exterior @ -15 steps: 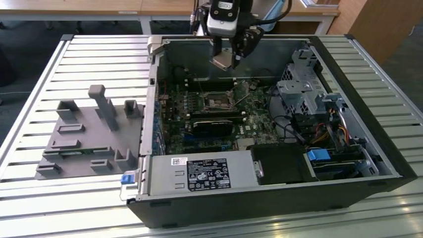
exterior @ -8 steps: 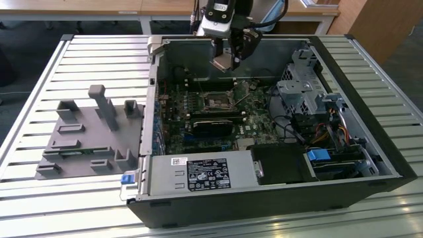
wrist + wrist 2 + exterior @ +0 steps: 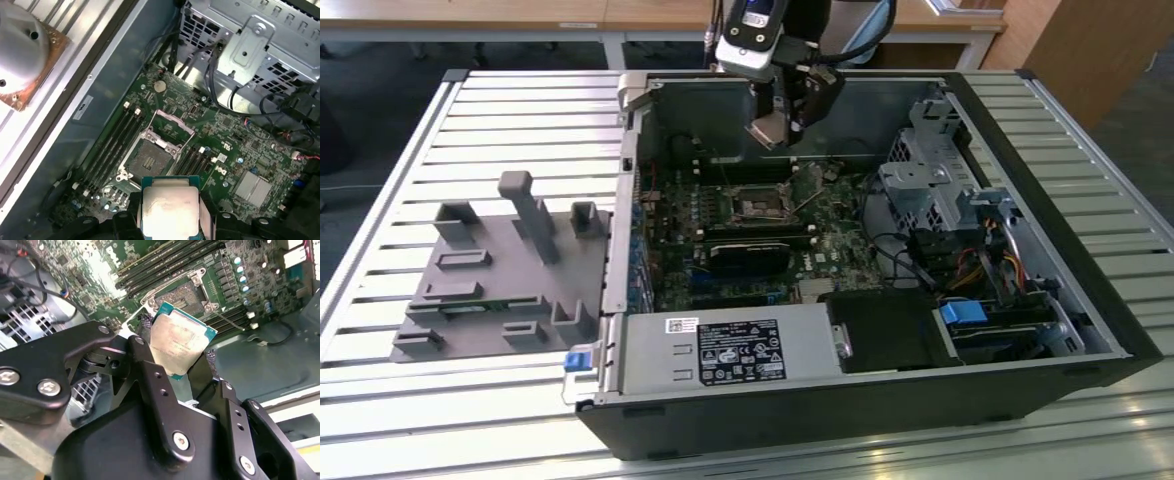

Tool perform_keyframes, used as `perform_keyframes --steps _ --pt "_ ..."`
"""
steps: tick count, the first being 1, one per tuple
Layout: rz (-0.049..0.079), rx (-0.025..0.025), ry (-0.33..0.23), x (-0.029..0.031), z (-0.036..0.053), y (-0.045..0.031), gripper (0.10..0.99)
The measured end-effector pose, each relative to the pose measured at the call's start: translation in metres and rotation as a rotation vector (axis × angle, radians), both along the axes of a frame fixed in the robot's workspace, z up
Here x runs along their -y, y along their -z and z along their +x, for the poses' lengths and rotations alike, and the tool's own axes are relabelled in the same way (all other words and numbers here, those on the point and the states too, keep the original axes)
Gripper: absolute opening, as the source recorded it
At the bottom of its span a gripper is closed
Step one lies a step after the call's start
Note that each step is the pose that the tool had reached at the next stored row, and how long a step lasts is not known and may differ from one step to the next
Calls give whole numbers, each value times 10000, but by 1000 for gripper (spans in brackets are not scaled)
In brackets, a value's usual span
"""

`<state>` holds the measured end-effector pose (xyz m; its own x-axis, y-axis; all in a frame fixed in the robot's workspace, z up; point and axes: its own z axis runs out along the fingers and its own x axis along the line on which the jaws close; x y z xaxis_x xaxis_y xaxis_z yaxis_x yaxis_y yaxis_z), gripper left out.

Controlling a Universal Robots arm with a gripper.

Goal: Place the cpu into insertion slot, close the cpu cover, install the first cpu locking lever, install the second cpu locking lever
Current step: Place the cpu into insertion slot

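Slatted metal table (image 3: 400, 150) bears the open computer case (image 3: 854, 425); at the exterior view's upper middle the gripper (image 3: 771, 135) clamps the cpu (image 3: 181, 342) by its edges, well above the insertion slot (image 3: 758, 205) (apparently bare). The chip looks tilted, so it could seat askew and bend pins

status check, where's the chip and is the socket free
tool shut on chip, held above the board. socket bare, cover flipped open. nothing seen between chip and socket.
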<state>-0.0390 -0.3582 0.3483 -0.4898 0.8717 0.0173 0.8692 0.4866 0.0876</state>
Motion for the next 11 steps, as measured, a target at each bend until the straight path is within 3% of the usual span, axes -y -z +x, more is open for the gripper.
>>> perform_keyframes --steps 11 --pt "1 0 1927 -1 0 81 541"
